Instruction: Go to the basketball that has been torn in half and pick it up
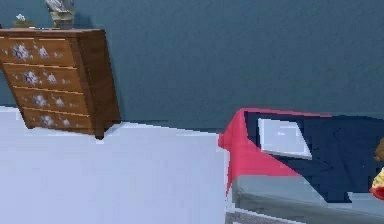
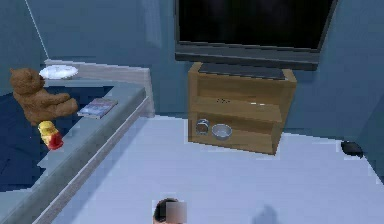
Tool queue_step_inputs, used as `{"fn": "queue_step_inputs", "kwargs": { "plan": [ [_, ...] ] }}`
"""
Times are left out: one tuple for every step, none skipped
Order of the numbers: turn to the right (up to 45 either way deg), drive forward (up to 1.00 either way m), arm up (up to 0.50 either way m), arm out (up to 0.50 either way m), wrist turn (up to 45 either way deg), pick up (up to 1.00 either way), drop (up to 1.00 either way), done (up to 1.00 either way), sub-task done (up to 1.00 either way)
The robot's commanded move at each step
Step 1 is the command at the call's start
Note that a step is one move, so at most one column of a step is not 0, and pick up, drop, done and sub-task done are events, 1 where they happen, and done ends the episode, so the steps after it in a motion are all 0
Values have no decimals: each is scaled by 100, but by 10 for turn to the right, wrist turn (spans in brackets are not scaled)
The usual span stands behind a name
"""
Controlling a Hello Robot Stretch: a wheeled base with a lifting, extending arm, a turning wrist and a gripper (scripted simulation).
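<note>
- A small dark lump point(image 2: 350, 148) lies on the pale floor point(image 2: 250, 185) at the arm side view's right edge.
- It is low and flattish, wider than it is tall, with a rounded top, and nearly black.
- It lies close to the foot of the blue wall point(image 2: 352, 95), well apart from the wooden cabinet point(image 2: 242, 108) to its left.
- It is too small to tell whether it is the torn basketball; no orange colour and no torn edge can be made out.
</note>
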Motion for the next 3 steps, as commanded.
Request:
{"fn": "queue_step_inputs", "kwargs": {
  "plan": [
    [0,0,0,46,0,0,0,0,0],
    [0,0,0,0,450,0,0,0,0],
    [0,0,0,0,450,0,0,0,0]
  ]
}}
